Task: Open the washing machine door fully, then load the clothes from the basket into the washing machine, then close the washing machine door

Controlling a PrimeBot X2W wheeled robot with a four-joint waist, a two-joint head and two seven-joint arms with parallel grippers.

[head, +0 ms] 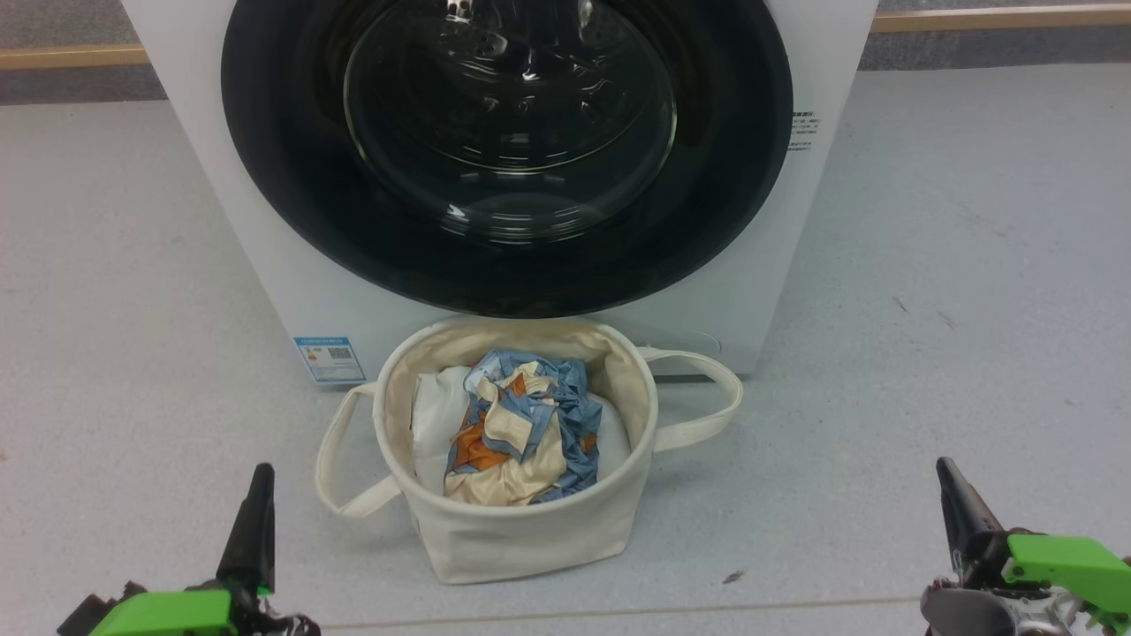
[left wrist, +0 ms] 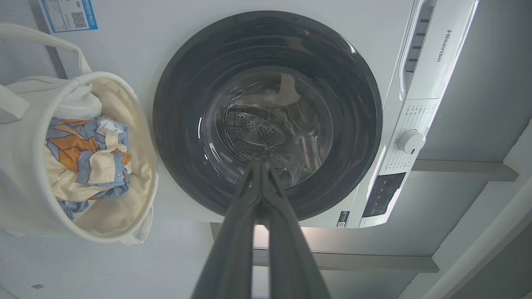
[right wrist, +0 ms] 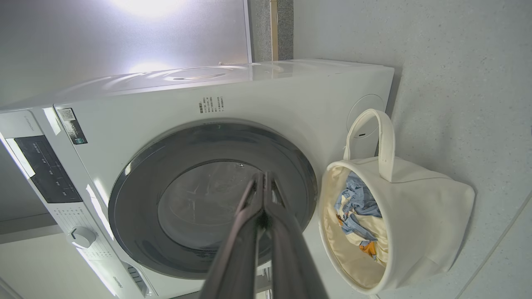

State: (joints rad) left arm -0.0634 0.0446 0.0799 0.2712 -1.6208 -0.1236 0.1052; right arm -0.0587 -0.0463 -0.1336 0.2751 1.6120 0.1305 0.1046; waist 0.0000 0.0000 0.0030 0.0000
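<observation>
A: Why is the basket (head: 521, 530) just before the washer (head: 800, 265)?
B: Likely for a short carry. The clothes (head: 517, 433) lie inside it, and the door (head: 508, 132) is shut. The left gripper (head: 259, 481) and right gripper (head: 947, 477) hang closed and empty.

Bright, even light, soft shadows. White glare blooms on the wall (right wrist: 166, 25) beyond the right gripper (right wrist: 264, 177); highlights glint off the door (head: 508, 124) glass; both wrist views bend at the edges.

The left gripper (head: 261, 481) and right gripper (head: 947, 477) are each formed of two long, tapered dark fingers (left wrist: 232, 249). A bright green housing (head: 1069, 561) is mounted at each base; silvery metal (head: 967, 611) is exposed beside the right one.
</observation>
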